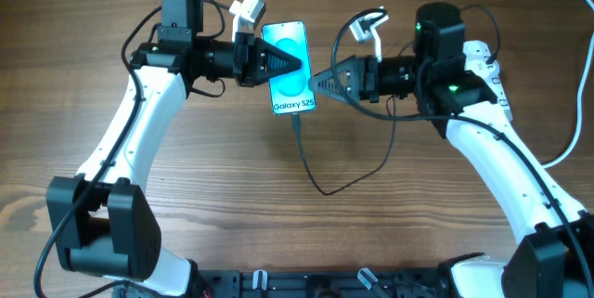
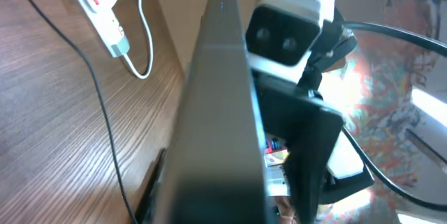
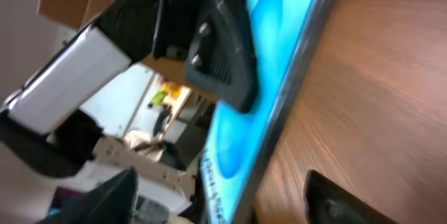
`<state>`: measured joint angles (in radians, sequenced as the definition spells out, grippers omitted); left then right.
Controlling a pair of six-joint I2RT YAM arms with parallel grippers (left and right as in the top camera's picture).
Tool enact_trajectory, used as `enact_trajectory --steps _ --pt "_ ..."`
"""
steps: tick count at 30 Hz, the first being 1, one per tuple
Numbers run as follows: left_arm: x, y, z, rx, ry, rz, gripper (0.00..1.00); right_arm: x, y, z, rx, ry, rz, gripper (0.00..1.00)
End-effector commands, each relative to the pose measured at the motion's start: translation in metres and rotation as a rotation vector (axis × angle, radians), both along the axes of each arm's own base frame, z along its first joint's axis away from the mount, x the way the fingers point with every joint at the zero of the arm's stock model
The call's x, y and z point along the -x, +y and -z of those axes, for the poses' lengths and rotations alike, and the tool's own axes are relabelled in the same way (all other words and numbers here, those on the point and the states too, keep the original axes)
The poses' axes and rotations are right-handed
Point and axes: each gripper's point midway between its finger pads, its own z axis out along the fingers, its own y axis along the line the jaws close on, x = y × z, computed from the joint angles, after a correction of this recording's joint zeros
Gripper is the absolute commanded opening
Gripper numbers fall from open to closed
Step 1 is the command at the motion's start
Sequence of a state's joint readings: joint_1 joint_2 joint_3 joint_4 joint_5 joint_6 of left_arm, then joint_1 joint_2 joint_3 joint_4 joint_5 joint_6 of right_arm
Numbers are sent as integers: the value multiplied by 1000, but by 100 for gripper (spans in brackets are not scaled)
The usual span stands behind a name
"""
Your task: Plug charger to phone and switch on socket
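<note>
The phone (image 1: 290, 52) has a cyan screen and a white text strip at its near end. My left gripper (image 1: 278, 59) is shut on its left side; in the right wrist view one black finger (image 3: 223, 49) presses on the screen (image 3: 272, 63). In the left wrist view the phone (image 2: 216, 98) shows edge-on in my left gripper (image 2: 230, 182). My right gripper (image 1: 316, 83) is open at the phone's right edge, with its fingers (image 3: 230, 196) on either side of that edge. The charger cable (image 1: 311, 173) meets the phone's near end. The socket (image 2: 105, 11) lies far off, with the black cable (image 2: 98, 105) running to it.
The socket's thick white cord (image 2: 143, 42) loops beside it. White cords (image 1: 577, 94) hang at the table's right edge. The black cable loops across the wooden table (image 1: 232, 196) in front of the phone and runs under my right arm.
</note>
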<state>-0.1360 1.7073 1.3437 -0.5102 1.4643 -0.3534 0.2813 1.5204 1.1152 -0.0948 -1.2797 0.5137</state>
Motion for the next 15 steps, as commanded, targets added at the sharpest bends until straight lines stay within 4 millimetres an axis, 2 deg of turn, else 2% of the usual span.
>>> enact_trajectory --steps 1,3,7,12,15 --pt "9 -2 -16 50 -47 45 4 15 14 -11 -21 -39 -69 55" --pt "9 -2 -16 50 -48 45 4 12 18 -8 -1 -43 -44 36" --pt "9 -2 -16 50 -48 45 4 7 21 -7 14 -16 -10 26" --pt "8 -2 -17 53 -72 46 4 0 21 -5 29 -29 29 24" --pt "5 -3 -20 59 -121 48 4 0 21 -4 30 -27 30 31"
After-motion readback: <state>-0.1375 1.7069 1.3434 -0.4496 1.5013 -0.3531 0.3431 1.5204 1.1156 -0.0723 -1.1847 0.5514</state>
